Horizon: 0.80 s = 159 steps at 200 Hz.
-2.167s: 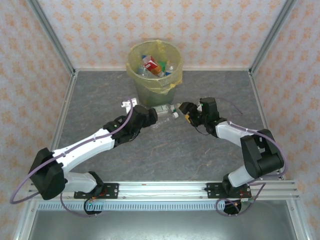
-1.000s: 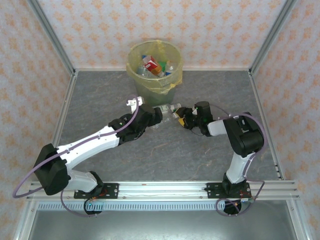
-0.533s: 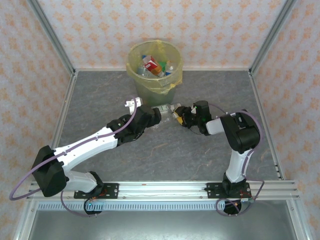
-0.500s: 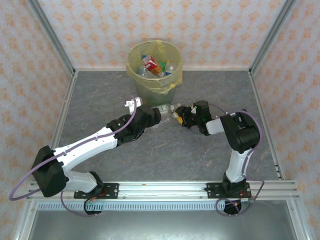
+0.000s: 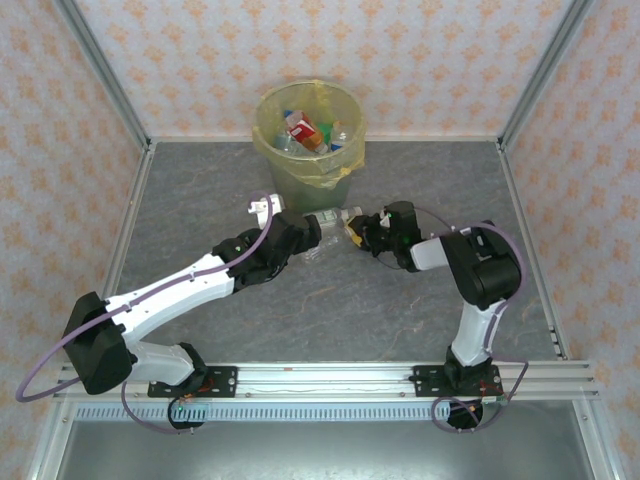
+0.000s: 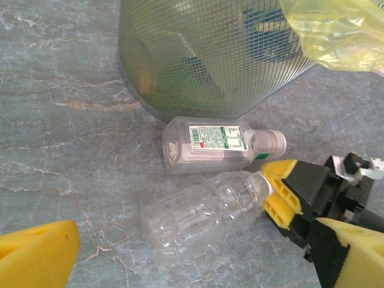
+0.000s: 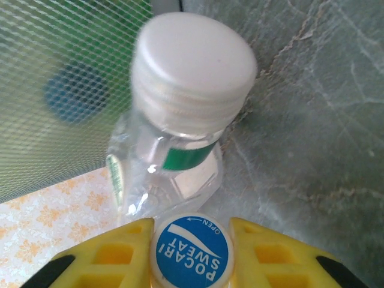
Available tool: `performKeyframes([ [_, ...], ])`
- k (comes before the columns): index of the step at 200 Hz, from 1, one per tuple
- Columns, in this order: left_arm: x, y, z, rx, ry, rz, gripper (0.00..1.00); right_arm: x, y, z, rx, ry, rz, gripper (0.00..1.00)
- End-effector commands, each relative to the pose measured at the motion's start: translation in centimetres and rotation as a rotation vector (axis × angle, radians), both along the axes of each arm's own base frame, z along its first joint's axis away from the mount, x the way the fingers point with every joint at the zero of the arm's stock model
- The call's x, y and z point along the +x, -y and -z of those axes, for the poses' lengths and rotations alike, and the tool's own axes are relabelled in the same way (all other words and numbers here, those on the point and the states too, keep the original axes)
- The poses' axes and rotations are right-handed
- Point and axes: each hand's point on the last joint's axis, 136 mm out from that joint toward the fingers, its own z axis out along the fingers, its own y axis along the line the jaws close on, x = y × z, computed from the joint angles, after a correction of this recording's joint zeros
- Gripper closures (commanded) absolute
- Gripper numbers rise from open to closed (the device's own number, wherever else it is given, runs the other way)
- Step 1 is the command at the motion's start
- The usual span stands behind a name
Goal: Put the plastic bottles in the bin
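Observation:
A clear label-less plastic bottle [image 6: 198, 216] lies on the grey table in front of the bin [image 5: 308, 130]. My right gripper [image 7: 192, 258] is shut on its blue-and-white cap [image 7: 192, 259], yellow pads on both sides; in the left wrist view that gripper [image 6: 282, 198] sits at the bottle's neck. A second clear bottle [image 6: 210, 144] with a white-green label and a white cap [image 7: 193, 60] lies against the bin's foot. My left gripper [image 6: 198, 264] stands open, fingers wide and well above the table, not touching the label-less bottle. Several bottles lie inside the bin.
The bin's mesh wall [image 6: 210, 54] and its yellow bag liner [image 6: 336, 30] stand just behind both bottles. The two arms meet close together at the table's middle [image 5: 330, 235]. Patterned walls enclose the table on three sides.
My right gripper has slid a little left and its jaws have closed on the bottle's cap. The left arm has barely moved and stays open.

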Motion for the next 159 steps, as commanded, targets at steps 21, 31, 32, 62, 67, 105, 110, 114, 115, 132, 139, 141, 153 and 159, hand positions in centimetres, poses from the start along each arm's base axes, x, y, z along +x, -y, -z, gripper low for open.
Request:
performKeyframes([
  [21, 0.4, -1.7, -4.0, 0.046, 0.093, -0.062, 0.01, -1.1, 2.8, -4.4, -0.057, 0.097, 0.055, 0.72],
  [31, 0.5, -2.0, -4.6, 0.055, 0.109, -0.075, 0.01, -1.4, 3.6, -5.1, -0.077, 0.106, 0.064, 0.72],
  [32, 0.5, -2.1, -4.7, 0.056, 0.110, -0.075, 0.01, -1.4, 3.6, -5.2, -0.078, 0.110, 0.064, 0.72],
  [62, 0.8, -3.0, -7.9, 0.079, 0.176, -0.098, 0.01, -1.9, 6.4, -8.8, -0.149, 0.181, 0.105, 0.72],
  [67, 0.9, -3.2, -8.4, 0.083, 0.186, -0.107, 0.01, -1.9, 6.9, -9.5, -0.163, 0.196, 0.114, 0.72],
  [105, 1.0, -4.9, -12.6, 0.059, 0.272, -0.160, 0.01, -1.3, 11.1, -16.2, -0.252, 0.320, 0.213, 0.71],
  [110, 1.0, -5.1, -13.0, 0.057, 0.280, -0.165, 0.01, -1.2, 11.7, -17.2, -0.262, 0.337, 0.233, 0.71],
  [114, 1.0, -5.2, -13.5, 0.051, 0.292, -0.168, 0.01, -1.0, 12.1, -17.8, -0.270, 0.350, 0.246, 0.71],
  [115, 1.0, -5.3, -13.5, 0.051, 0.293, -0.168, 0.01, -1.0, 12.2, -18.0, -0.272, 0.353, 0.248, 0.71],
  [132, 1.0, -5.4, -14.9, 0.049, 0.325, -0.162, 0.01, -0.7, 13.4, -21.9, -0.291, 0.430, 0.303, 0.70],
  [139, 1.0, -5.4, -15.2, 0.055, 0.333, -0.161, 0.01, -0.5, 13.8, -23.6, -0.299, 0.463, 0.318, 0.70],
  [141, 1.0, -5.4, -15.4, 0.055, 0.335, -0.161, 0.01, -0.4, 13.9, -23.9, -0.303, 0.469, 0.323, 0.69],
  [153, 1.1, -5.6, -15.7, 0.068, 0.340, -0.166, 0.01, -0.1, 14.2, -26.7, -0.313, 0.525, 0.342, 0.69],
  [159, 1.2, -5.6, -15.8, 0.072, 0.341, -0.168, 0.01, 0.1, 14.3, -28.1, -0.314, 0.552, 0.353, 0.69],
])
